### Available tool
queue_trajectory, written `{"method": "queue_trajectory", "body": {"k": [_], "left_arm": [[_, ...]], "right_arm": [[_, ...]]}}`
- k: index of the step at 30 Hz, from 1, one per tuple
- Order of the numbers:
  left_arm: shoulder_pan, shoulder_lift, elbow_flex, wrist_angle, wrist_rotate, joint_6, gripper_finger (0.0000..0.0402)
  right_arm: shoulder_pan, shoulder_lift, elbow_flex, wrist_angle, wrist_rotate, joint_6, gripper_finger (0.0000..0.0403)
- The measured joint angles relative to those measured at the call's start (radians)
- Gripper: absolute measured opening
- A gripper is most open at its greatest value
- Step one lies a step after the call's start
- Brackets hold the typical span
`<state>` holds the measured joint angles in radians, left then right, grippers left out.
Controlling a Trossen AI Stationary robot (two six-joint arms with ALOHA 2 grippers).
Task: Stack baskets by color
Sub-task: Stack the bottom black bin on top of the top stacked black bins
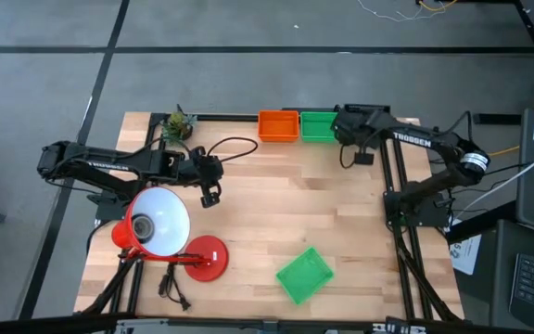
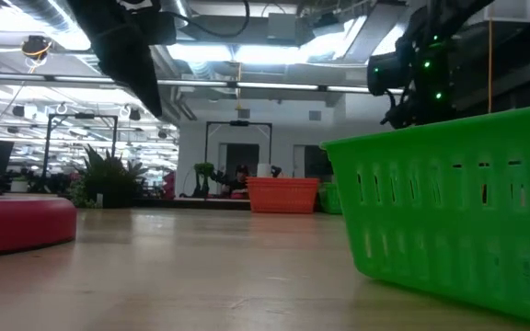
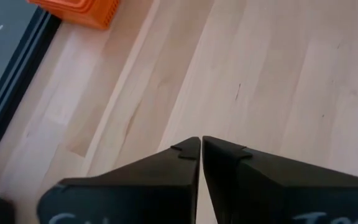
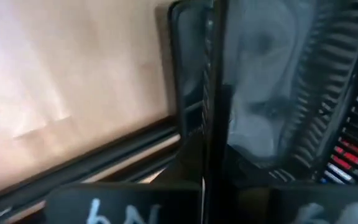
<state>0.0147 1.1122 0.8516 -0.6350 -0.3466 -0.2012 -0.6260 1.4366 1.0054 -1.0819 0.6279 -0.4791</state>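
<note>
Both sets of jaws are clenched, the left on nothing and the right on the wall of a black basket: your left gripper [image 1: 210, 196] hangs over bare wood at centre-left of the high view with its fingers [image 3: 185, 152] pressed together, and your right gripper [image 1: 362, 157] sits at upper right, just beside the green basket [image 1: 318, 125]. Going left to right, you have the red lamp [image 1: 158, 225] at lower left, the orange basket [image 1: 278, 125] touching that green one along the table's [image 1: 276, 204] top edge, and a second green basket [image 1: 304, 275] lying tilted at lower centre.

"TROSSEN" in white on right arm [image 1: 412, 139]; similar white lettering on left arm [image 1: 100, 160], unreadable.
</note>
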Motion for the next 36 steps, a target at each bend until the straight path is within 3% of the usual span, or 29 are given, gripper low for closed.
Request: {"method": "queue_trajectory", "body": {"k": [12,24,36], "left_arm": [[0.0,0.0,0.0,0.002,-0.005,0.001,0.0008],[0.0,0.0,0.0,0.0,-0.007,-0.006,0.0011],[0.0,0.0,0.0,0.0,-0.007,-0.009,0.0012]], "right_arm": [[-0.127,0.119,0.0,0.049,0.005,-0.09,0.0005],[-0.152,0.162,0.0,0.111,0.045,-0.109,0.0104],[-0.152,0.162,0.0,0.122,0.089,-0.202,0.0116]]}}
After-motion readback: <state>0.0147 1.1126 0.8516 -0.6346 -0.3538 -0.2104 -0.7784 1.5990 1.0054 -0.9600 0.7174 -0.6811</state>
